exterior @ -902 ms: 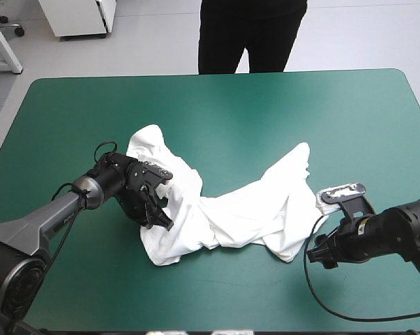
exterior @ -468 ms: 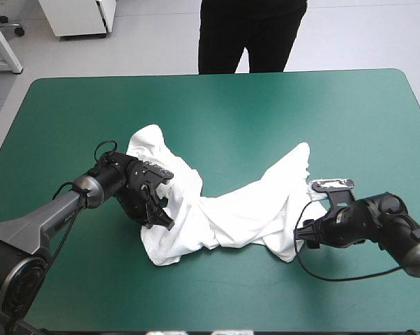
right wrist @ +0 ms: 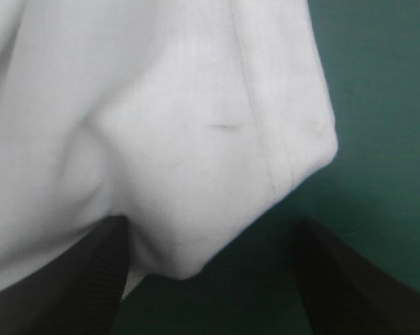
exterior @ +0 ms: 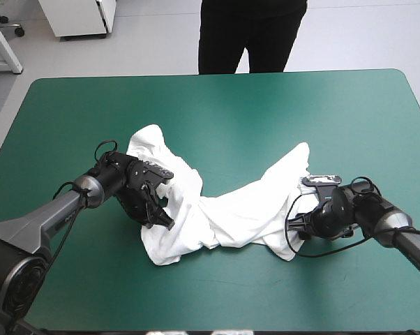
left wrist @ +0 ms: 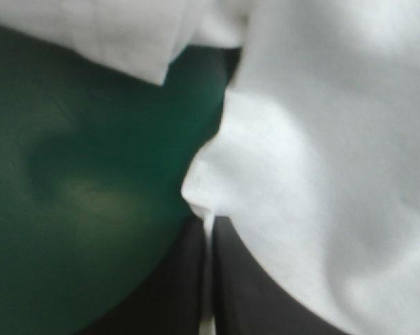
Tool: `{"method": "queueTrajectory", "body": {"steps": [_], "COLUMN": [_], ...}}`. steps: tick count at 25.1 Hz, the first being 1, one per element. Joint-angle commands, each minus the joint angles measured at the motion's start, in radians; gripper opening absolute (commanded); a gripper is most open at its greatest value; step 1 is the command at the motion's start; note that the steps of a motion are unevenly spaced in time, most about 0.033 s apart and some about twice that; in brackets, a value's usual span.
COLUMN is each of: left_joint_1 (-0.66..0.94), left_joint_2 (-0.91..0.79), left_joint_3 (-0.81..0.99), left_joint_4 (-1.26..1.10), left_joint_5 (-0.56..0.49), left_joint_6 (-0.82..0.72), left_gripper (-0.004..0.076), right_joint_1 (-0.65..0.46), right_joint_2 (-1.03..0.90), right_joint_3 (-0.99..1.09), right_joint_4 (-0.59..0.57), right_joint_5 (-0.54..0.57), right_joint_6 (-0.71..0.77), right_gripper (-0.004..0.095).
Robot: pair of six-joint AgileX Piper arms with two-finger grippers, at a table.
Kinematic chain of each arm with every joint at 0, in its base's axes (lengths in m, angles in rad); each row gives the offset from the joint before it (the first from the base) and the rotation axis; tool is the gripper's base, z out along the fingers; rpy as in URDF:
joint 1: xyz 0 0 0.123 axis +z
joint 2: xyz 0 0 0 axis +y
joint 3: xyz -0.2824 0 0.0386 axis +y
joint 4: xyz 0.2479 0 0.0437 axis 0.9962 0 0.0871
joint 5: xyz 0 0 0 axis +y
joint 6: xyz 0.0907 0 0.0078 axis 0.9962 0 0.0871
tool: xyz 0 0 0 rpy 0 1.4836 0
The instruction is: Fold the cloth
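Crumpled cloth sprawls across the middle of the worktop [exterior: 266, 105]: the white T-shirt [exterior: 224, 209] lies on the teal-green cover as a long, twisted heap running from left to right. One rumpled lobe reaches toward the far left, a narrower tongue points toward the far right, and a bunched band of folds joins the two. No part of it is lifted clear of the cover. The left hand [exterior: 160, 215] sits at the heap's left side, low against the fabric. In the left wrist view this hand [left wrist: 208, 227] is pinched all but closed, its black fingers [left wrist: 175, 286] pressed together with a thin white ridge of T-shirt caught between them. White cloth spreads to one side of the grip and bare teal-green cover shows on the other. The right hand [exterior: 302, 227] is down at the heap's right end, by the corner nearest the worktop's near edge. In the right wrist view it [right wrist: 210, 241] stands released, its black fingers [right wrist: 91, 279] wide apart. A rounded corner of the T-shirt with a stitched hem [right wrist: 283, 139] sits in the gap ahead of them, unpinched, with teal-green cover beyond and beside it.
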Motion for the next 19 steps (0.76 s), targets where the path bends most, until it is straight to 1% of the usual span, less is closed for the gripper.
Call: {"method": "queueTrajectory", "body": {"steps": [1,5,8,9,10,12,14,16,19], "left_joint_1": [-0.001,-0.001,-0.001,-0.001,-0.001,-0.001,-0.001,-0.001,-0.001], "left_joint_2": [0.012,0.012,0.012,0.012,0.012,0.012,0.012,-0.011,-0.114], "left_joint_3": [0.009,0.009,0.009,0.009,0.009,0.009,0.007,-0.015,-0.070], "left_joint_4": [-0.026,-0.026,-0.026,-0.026,-0.024,-0.021,-0.019,-0.019,-0.019], "left_joint_5": [-0.022,-0.024,-0.030,-0.030,-0.033,-0.047,-0.061,-0.047,0.023], "left_joint_6": [-0.007,-0.007,-0.007,-0.007,-0.007,-0.007,-0.007,-0.008,-0.014], "left_gripper": [-0.0009,-0.0009,-0.0009,-0.0009,-0.0009,-0.0009,-0.0009,-0.0009,-0.0009], "right_joint_1": [0.002,0.002,0.002,0.002,0.002,0.002,0.002,0.002,0.002], "right_joint_2": [0.047,0.102,0.131,0.133,0.133,0.127,0.122,0.094,0.001], "right_joint_3": [-0.015,-0.015,-0.015,-0.015,-0.015,-0.034,-0.062,-0.128,-0.244], "right_joint_4": [0.015,0.045,0.112,0.130,0.144,0.144,0.140,0.125,0.091], "right_joint_5": [-0.058,-0.063,-0.084,-0.090,-0.098,-0.086,-0.050,0.035,0.175], "right_joint_6": [-0.003,-0.028,-0.093,-0.109,-0.123,-0.131,-0.133,-0.150,-0.150], "right_gripper": [0.0501,0.0295,0.0097,0.0058,-0.0021,-0.0014,-0.0013,-0.0013,-0.0014]}}
